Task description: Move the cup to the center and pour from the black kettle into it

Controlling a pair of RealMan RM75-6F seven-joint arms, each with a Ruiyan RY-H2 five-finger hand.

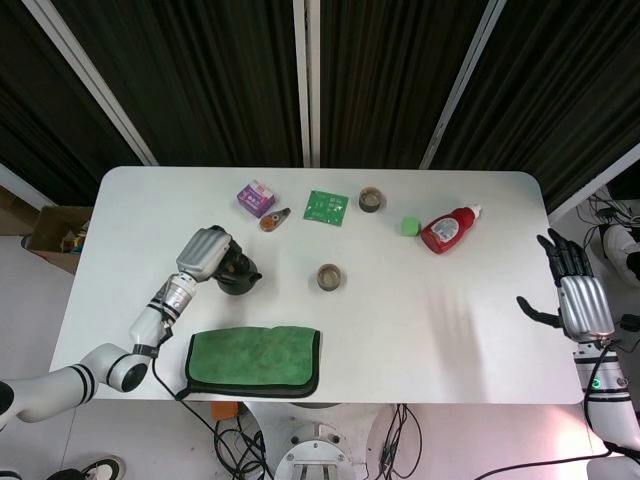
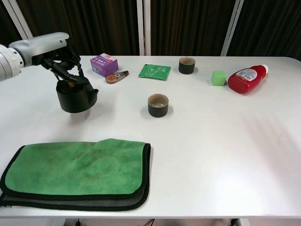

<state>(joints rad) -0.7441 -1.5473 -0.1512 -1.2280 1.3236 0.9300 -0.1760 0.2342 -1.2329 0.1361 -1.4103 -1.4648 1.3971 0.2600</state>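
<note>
A white table (image 1: 450, 300) is seen in front of dark curtains. The black kettle (image 2: 74, 96) is gripped from above by the left hand (image 2: 56, 52), whose fingers are clamped around its handle; the kettle is held just clear of the tabletop at the left side. The cup (image 2: 158, 105) stands upright near the table's center, well apart from the kettle. The right hand (image 1: 575, 295) is held beyond the table's right edge with its fingers spread and nothing in it. A folded green cloth (image 2: 77, 172) lies at the near left. Along the far edge are placed a purple box (image 2: 104, 64), a green packet (image 2: 154, 71), a second cup (image 2: 186, 65), a green cube (image 2: 218, 77) and a red bottle (image 2: 245, 78) lying on its side.
</note>
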